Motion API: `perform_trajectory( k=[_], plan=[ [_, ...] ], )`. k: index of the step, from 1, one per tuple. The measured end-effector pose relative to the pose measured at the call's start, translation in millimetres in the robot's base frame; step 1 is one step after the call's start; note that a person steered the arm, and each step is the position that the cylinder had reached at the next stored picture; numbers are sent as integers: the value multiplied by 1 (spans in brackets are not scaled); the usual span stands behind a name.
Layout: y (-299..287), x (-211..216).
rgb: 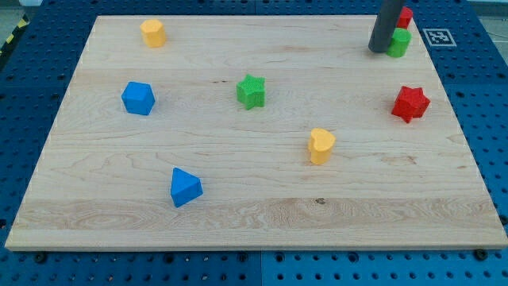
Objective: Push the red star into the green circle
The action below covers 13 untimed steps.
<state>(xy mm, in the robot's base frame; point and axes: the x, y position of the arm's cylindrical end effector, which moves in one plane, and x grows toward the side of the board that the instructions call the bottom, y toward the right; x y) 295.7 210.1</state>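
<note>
The red star (410, 103) lies at the view's right, about a third of the way down the wooden board (238, 214). The green circle (399, 43) sits near the top right corner, partly hidden behind my dark rod. My tip (379, 50) rests on the board just left of the green circle, touching or nearly touching it. The red star is well below and slightly right of the tip.
A red block (406, 16) sits just above the green circle. A green star (251, 91), yellow heart (321, 146), blue triangular block (185, 187), blue block (138, 98) and yellow block (152, 32) are spread over the board.
</note>
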Motion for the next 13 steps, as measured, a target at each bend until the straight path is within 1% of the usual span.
perform_trajectory(
  k=[1,2,3,5,6,8,10,11,12,13],
  plan=[
    [1,7],
    [18,7],
    [20,7],
    [19,21],
    [17,23],
    [-14,40],
    [-27,121],
    [-25,149],
    [-4,172],
    [14,141]
  ],
)
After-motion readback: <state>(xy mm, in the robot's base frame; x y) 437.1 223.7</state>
